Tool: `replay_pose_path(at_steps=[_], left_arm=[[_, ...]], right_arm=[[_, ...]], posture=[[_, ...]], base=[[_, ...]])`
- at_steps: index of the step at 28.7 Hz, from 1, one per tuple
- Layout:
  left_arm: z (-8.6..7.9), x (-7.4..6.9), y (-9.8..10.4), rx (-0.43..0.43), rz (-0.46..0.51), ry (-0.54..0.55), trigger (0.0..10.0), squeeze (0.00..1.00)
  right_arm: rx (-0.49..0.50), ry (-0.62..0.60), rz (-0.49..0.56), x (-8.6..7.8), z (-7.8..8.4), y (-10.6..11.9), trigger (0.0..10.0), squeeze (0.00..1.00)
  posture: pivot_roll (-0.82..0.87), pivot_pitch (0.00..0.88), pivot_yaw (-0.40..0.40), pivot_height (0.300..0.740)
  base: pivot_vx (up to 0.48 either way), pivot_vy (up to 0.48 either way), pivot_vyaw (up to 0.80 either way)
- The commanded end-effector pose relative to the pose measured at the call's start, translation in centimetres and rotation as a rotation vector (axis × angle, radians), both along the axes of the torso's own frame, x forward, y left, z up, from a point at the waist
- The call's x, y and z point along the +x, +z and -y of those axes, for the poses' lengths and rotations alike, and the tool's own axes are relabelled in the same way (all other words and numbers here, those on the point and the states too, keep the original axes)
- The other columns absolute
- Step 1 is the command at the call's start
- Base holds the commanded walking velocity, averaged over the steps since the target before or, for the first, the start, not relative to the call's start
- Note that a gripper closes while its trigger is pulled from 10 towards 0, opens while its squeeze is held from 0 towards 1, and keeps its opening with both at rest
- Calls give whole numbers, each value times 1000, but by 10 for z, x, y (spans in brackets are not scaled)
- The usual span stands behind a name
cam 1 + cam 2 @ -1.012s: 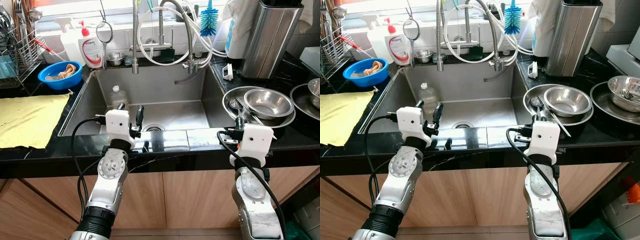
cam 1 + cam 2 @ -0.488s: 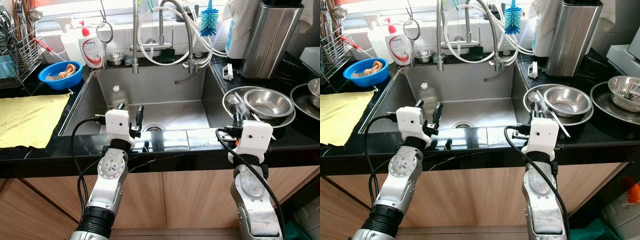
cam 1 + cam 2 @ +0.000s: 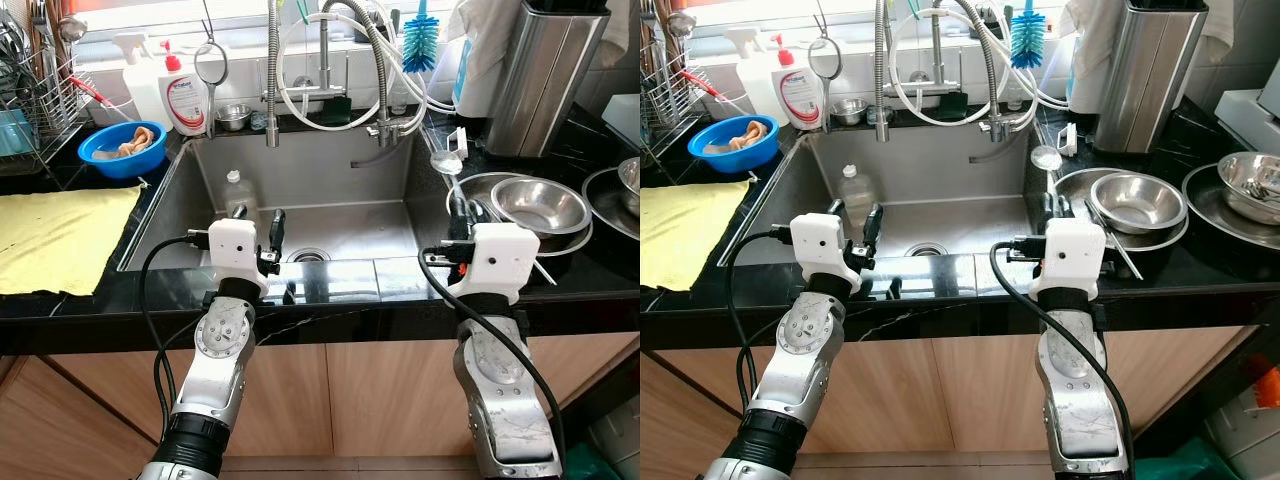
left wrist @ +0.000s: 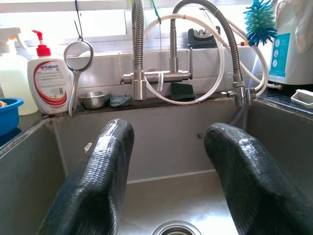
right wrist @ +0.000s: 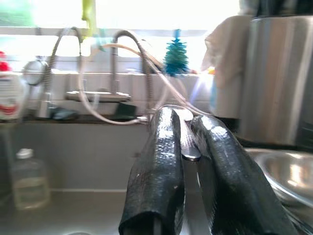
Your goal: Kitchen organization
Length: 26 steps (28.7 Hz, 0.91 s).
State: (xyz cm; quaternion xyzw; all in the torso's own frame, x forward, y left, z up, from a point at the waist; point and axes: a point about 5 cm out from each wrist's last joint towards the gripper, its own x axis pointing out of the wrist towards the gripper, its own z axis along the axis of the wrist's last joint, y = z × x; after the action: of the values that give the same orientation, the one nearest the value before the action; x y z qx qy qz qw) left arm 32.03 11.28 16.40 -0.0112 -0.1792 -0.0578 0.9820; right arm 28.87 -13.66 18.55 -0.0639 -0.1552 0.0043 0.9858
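Two head views: the right gripper [image 3: 458, 212], right of centre, is now lifting a long steel spoon [image 3: 447, 165] that was lying in the round steel bowls [image 3: 540, 203] a second ago; relocating looks started. Right wrist view: fingers [image 5: 159, 166] are clamping the spoon. Left wrist view: the left gripper [image 4: 166, 171] is gaping wide, empty, over the steel sink [image 4: 161, 147].

- We read "antabax" on the red-and-white label of the pump soap bottle [image 4: 48, 74], far left behind the sink.
- We find the print on the blue-labelled white container [image 4: 289, 54], far right, too small to read.
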Motion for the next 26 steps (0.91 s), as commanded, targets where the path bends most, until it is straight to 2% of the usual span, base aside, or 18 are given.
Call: replay_pose_path(at_steps=[1, 2, 5, 7, 9, 17, 26], left_arm=[[-3, 2, 1, 15, 5, 18, 10000, 0], [-3, 2, 1, 15, 5, 19, 10000, 0], [-3, 2, 1, 15, 6, 20, 10000, 0], [-3, 2, 2, 16, 7, 22, 10000, 0], [-4, 2, 2, 17, 8, 24, 10000, 0], [-5, 2, 4, 24, 13, 25, 10000, 0], [-9, 1, 5, 34, 17, 30, 10000, 0]], right_arm=[[-7, 80, -28, 4, -11, -2, 10000, 0], [10, 147, -68, 8, -15, -4, 10000, 0], [12, 198, -100, 14, -18, -5, 10000, 0], [8, 235, -142, 26, -19, -4, 10000, 0], [6, 241, -180, 37, -18, -4, 10000, 0], [43, 234, -339, 61, -12, -19, 10000, 0], [44, 209, -411, 72, -9, -29, 10000, 0]], posture=[[-177, 0, 64, 740], [-177, 0, 64, 740], [-178, 0, 65, 740], [-174, 0, 65, 740], [-174, 0, 65, 740], [-151, 0, 67, 740], [-139, 0, 72, 740]], base=[[0, 0, 0], [0, 0, 0], [0, 0, 0], [0, 0, 0], [0, 0, 0], [0, 0, 0], [0, 0, 0]])
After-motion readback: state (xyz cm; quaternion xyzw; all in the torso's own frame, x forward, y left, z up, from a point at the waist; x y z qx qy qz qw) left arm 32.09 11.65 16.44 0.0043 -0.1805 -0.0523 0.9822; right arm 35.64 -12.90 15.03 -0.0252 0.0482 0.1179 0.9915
